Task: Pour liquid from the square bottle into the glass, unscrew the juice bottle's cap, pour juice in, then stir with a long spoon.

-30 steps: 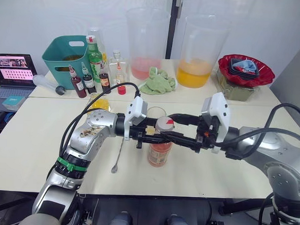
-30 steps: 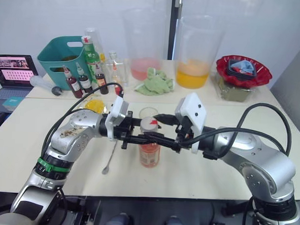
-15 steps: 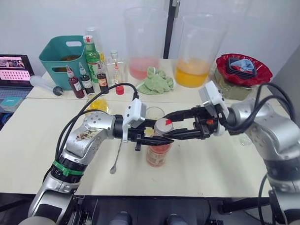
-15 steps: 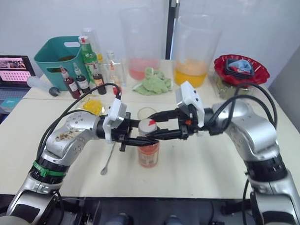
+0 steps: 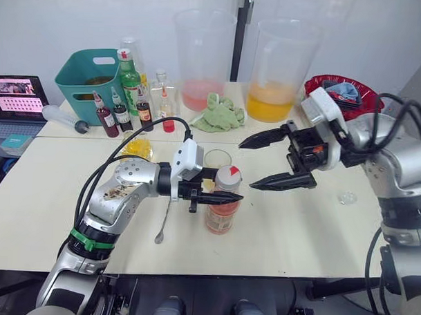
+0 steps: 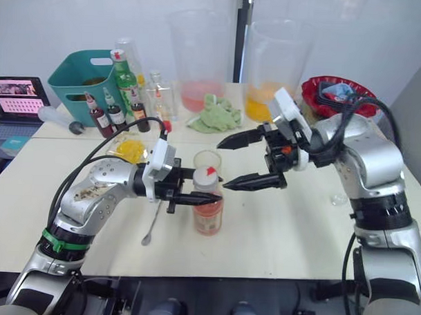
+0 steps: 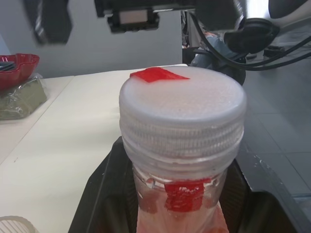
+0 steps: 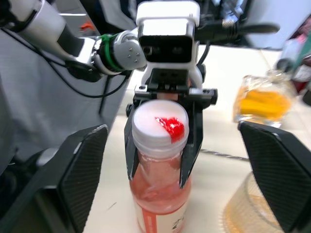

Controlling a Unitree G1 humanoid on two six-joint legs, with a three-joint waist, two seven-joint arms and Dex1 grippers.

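At the far left of your table sits a laptop, with a teal basket behind it toward eleven o'clock. In front of the basket stands a cluster of bottles: small dark red-capped ones and a tall green bottle.

The square bottle, holding yellow contents, rests on the near table at about eleven o'clock from the juice bottle, partly behind your left arm. The long spoon lies flat on the table, just at nine o'clock of the juice bottle, its bowl toward you and its handle passing under the left forearm.

Your left gripper is clamped around the neck of the juice bottle, one black finger on each side just below the cap. The bottle stands upright on the table, near centre. The cap is still on; it is white with a red mark on top, which the left wrist view shows clearly. The glass stands just behind the juice bottle at twelve o'clock, close to it; whether they touch you cannot tell.

Farther back, two big clear pitchers stand on the rear table, one with pink liquid, one with orange, and a green cloth lies between them.

Your right gripper hangs in the air at about two o'clock from the cap, fingers spread wide and empty, tips pointing toward the bottle but clear of it. A red bowl sits at the back right.
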